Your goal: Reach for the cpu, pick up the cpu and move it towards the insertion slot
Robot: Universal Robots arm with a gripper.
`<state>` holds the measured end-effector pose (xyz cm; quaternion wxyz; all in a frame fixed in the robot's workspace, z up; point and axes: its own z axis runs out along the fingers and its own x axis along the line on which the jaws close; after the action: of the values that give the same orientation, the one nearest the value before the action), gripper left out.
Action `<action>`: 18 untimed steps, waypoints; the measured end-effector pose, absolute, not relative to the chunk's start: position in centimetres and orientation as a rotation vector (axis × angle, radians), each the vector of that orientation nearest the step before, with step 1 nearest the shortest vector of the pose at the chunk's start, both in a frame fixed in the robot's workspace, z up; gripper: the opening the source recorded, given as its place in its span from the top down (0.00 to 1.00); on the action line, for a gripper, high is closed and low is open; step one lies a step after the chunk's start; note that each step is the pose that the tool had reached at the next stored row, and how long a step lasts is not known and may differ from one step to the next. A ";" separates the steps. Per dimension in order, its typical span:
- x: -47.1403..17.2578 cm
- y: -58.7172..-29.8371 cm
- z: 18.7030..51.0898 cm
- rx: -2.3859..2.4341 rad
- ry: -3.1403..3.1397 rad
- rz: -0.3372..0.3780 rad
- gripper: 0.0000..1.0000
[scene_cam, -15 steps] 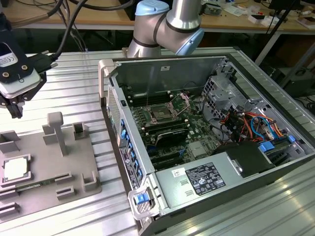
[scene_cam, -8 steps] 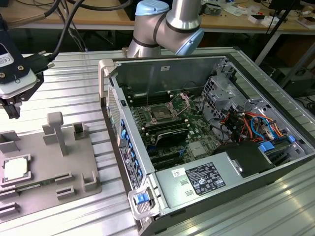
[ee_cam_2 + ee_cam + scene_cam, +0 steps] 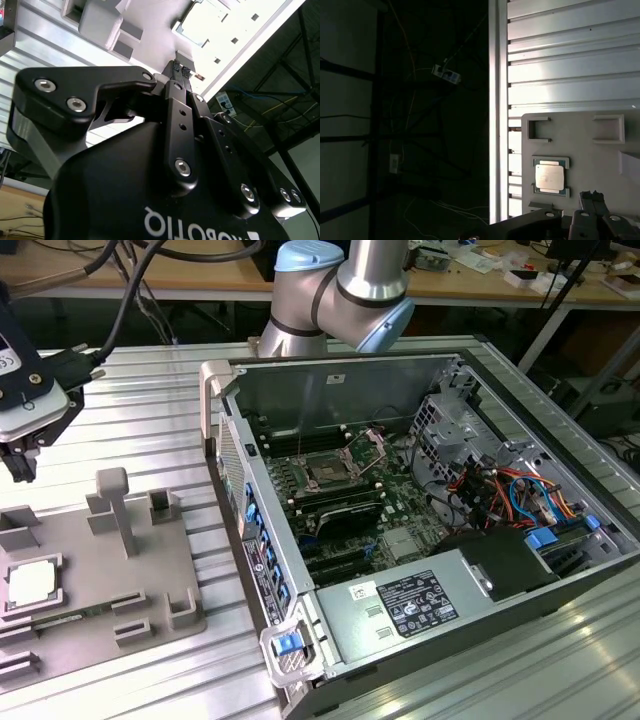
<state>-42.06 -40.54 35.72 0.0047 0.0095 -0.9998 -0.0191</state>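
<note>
Seen in second wrist view: gripper (image 3: 180, 67) poised over tray (image 3: 150, 570), jaws drawn together, nothing held. Cpu (image 3: 30, 583) lying flat in a tray recess, near the fingertips (image 3: 592, 196), not touched. Slot (image 3: 328, 472) well apart from tray, inside open case (image 3: 340, 380) to the exterior view's right.

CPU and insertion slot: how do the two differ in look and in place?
The CPU has a pale silvery top; the slot is dark with a brownish centre. The CPU lies in the grey tray; the slot sits inside the open case. Both are square.
</note>
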 end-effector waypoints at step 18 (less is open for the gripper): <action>-43.0 -40.6 35.7 0.029 -3.127 -0.060 0.89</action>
<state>-42.99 -40.55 35.66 0.0070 0.0094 -0.9997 -0.0192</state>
